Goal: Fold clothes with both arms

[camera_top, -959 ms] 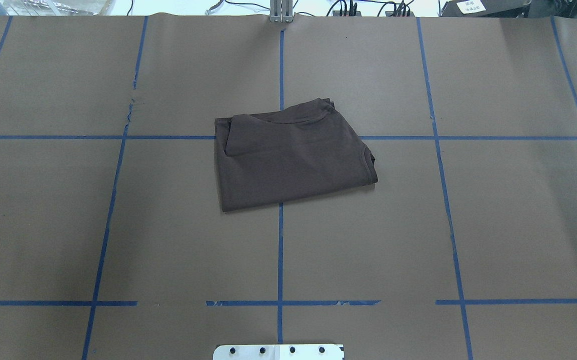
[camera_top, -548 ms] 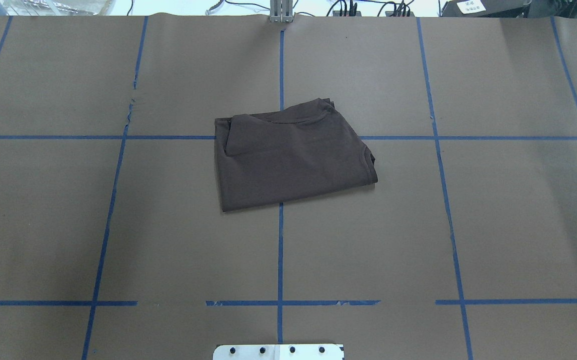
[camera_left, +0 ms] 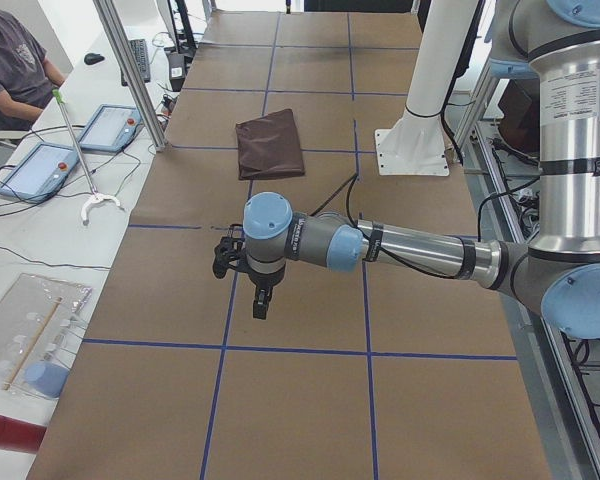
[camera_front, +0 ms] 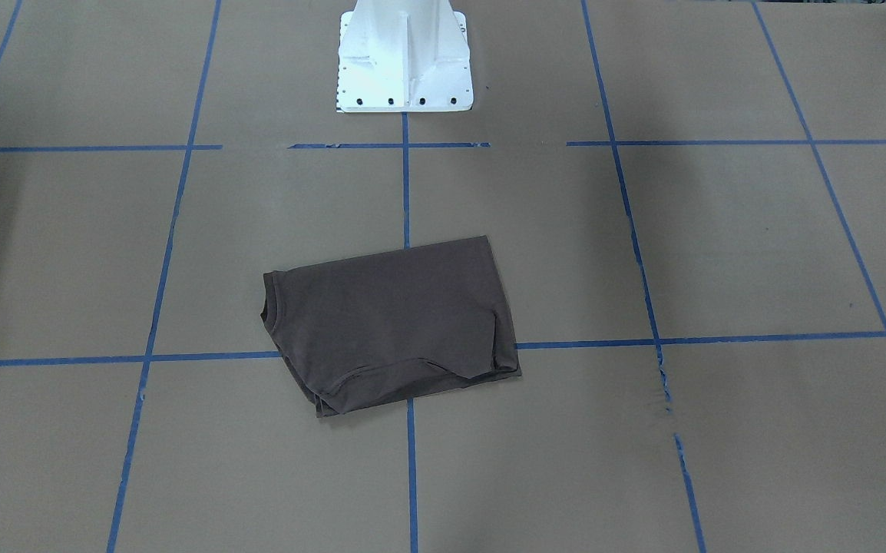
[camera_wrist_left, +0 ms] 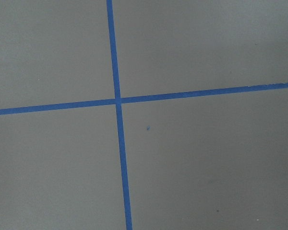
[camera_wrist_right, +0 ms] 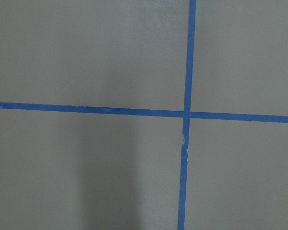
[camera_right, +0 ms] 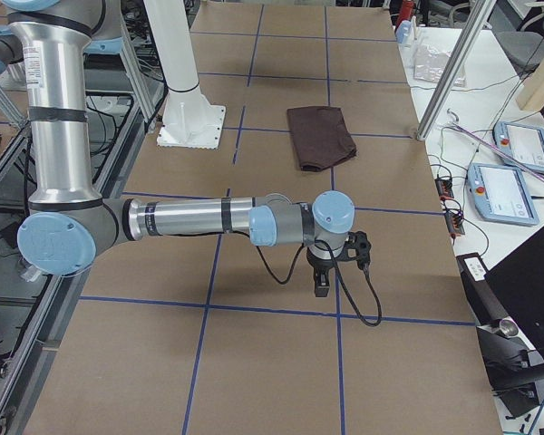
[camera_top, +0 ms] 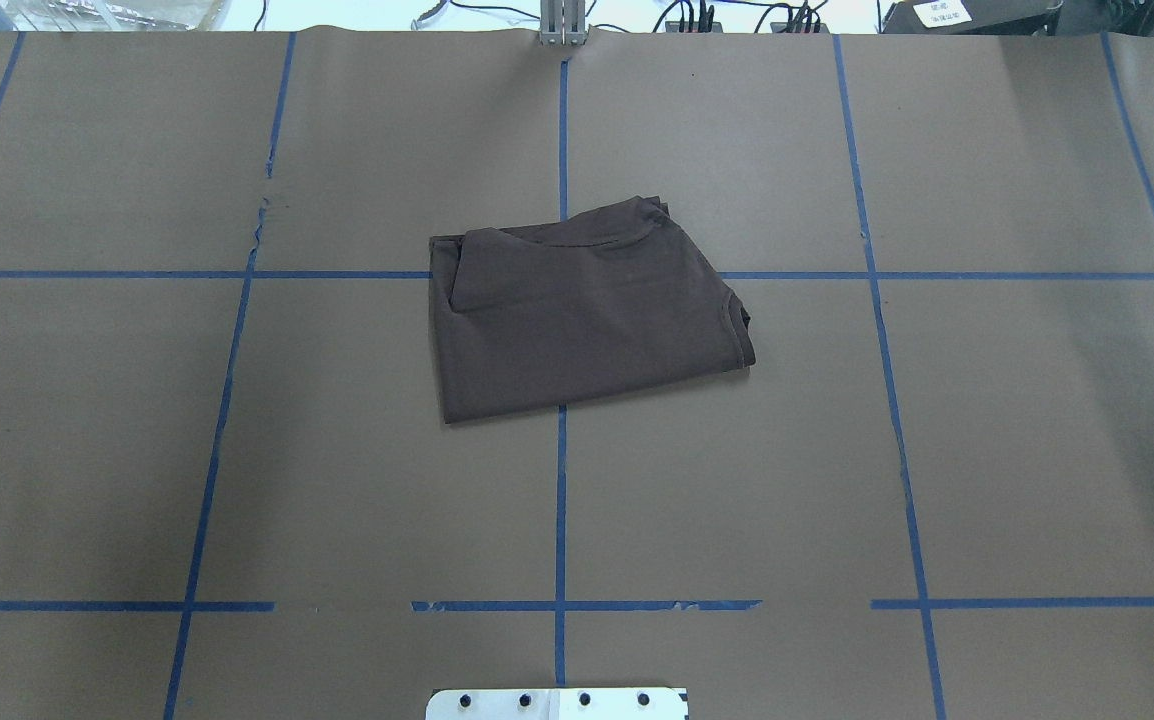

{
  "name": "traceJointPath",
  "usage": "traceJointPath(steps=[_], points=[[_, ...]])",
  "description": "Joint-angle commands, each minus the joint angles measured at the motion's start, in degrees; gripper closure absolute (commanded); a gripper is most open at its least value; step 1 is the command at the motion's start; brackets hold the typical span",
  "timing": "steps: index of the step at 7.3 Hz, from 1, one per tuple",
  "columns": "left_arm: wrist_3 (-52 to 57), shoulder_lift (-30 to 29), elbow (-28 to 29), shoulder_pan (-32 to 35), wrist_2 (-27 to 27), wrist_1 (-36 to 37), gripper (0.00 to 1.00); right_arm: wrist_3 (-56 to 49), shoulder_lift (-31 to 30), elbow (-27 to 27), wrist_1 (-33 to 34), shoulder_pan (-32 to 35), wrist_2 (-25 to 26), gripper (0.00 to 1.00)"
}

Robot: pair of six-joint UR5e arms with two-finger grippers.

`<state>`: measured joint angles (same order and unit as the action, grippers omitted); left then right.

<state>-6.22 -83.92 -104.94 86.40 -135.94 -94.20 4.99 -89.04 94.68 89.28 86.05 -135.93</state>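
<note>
Brown shirt (camera_top: 577,320), long axis 9-to-3 overhead, lies well apart at 3 o'clock of left gripper (camera_left: 262,300), 9 o'clock of right gripper (camera_right: 322,285); jaw states cannot be told

The table (camera_top: 1037,450) has a brown paper cover (camera_top: 87,450), marked off into big squares by blue tape lines (camera_top: 561,500). The cross line nearest the robot is broken in two places. A small tear (camera_top: 262,210) wrinkles the paper along one tape line (on the robot's left, in the far half). The T-shirt (camera_top: 587,320) lies flat near the middle, folded to a rough rectangle, a little skewed to the grid, and covers the crossing of the centre line and the far cross line. The white base plate (camera_top: 557,703) sits at the near edge on the centre line, well apart from the shirt.
</note>
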Motion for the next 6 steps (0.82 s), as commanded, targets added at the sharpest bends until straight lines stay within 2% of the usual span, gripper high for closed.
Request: traceJointPath(steps=[1,6], points=[[0.0,0.0,0.0,0.0,-0.1,-0.2,0.00,0.3,-0.9,0.6,0.0,-0.4,0.1,0.00],[0.1,0.0,-0.2,0.0,-0.1,-0.2,0.00,0.2,-1.1,0.6,-0.2,-0.9,0.1,0.00]])
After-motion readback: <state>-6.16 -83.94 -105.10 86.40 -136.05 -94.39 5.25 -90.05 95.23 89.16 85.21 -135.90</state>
